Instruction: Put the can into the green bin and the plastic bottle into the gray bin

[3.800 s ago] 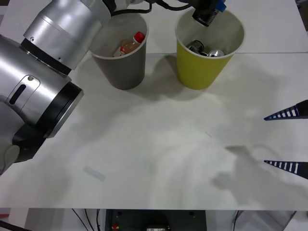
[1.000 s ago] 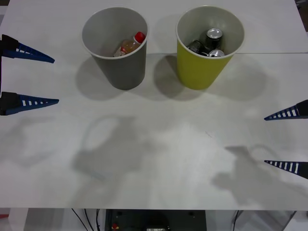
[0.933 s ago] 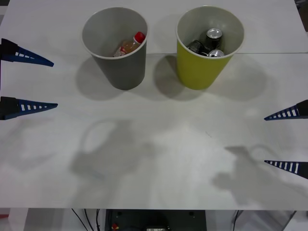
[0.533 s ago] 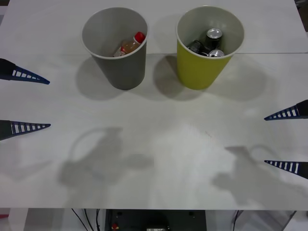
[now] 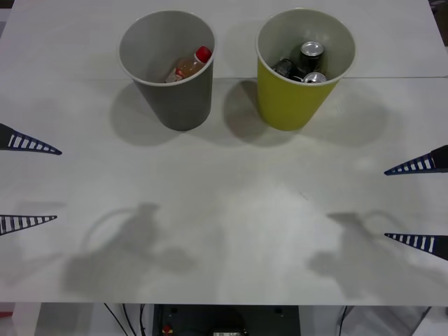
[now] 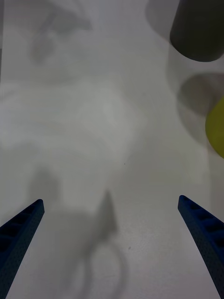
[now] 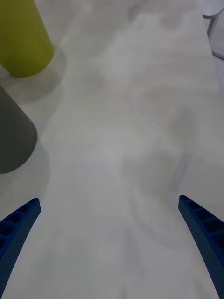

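The gray bin [image 5: 178,105] stands at the back left with the plastic bottle [image 5: 187,66] lying inside it, red cap up. Beside it, the green bin [image 5: 287,105] holds three cans; the most upright can [image 5: 311,50] shows its silver top. My left gripper [image 5: 59,185] hangs open and empty at the table's left edge, well in front of the gray bin. At the right edge my right gripper [image 5: 385,204] is also open and empty. The left wrist view shows the left gripper [image 7: 108,198] over bare table, with the green bin [image 7: 21,37] and gray bin [image 7: 14,135] to one side.
The white table [image 5: 231,210] carries only the two bins and the arms' shadows. In the right wrist view the right gripper [image 6: 110,200] is above bare tabletop, with the gray bin [image 6: 196,32] and green bin [image 6: 217,126] farther off.
The left arm has drawn back from above the green bin, and its open gripper has slid along the left edge toward the front. The right gripper has stayed still.
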Controlling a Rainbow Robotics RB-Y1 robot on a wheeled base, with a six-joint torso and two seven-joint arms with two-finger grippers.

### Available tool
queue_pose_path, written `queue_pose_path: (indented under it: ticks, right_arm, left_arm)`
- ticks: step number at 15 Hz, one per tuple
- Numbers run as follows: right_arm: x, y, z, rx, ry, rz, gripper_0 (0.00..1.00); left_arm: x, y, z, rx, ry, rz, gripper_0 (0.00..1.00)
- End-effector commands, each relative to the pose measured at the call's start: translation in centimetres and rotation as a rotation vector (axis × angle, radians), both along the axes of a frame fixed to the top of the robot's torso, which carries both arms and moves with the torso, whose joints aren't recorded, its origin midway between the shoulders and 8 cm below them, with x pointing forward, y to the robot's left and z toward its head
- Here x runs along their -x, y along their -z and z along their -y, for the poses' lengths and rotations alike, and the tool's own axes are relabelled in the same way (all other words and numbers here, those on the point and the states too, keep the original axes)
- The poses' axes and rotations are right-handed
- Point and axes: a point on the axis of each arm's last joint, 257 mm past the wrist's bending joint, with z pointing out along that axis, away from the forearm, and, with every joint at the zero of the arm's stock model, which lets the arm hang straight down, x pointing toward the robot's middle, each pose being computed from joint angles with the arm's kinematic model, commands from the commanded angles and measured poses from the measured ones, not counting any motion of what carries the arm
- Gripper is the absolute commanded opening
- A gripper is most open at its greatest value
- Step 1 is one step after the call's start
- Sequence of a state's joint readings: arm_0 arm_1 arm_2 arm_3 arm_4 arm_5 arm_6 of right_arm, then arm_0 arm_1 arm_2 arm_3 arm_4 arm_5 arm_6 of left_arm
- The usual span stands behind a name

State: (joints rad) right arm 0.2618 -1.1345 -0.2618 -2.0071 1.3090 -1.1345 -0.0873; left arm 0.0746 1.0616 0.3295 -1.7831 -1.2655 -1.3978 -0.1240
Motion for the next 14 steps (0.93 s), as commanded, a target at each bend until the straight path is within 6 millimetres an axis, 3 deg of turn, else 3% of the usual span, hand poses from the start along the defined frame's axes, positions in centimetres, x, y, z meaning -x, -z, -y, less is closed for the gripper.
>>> queue_pose_path:
  ticks: [1, 14]
  right_arm:
    - [0.0, 0.0, 0.0, 0.0, 0.0, 0.0, 1.0]
    - [0.0, 0.0, 0.0, 0.0, 0.0, 0.0, 1.0]
  left_arm:
    - [1.2, 1.3, -0.8, -0.045, -0.004, -0.011, 1.0]
    - [2.3, 2.7, -1.7, -0.065, -0.019, -0.039, 1.0]
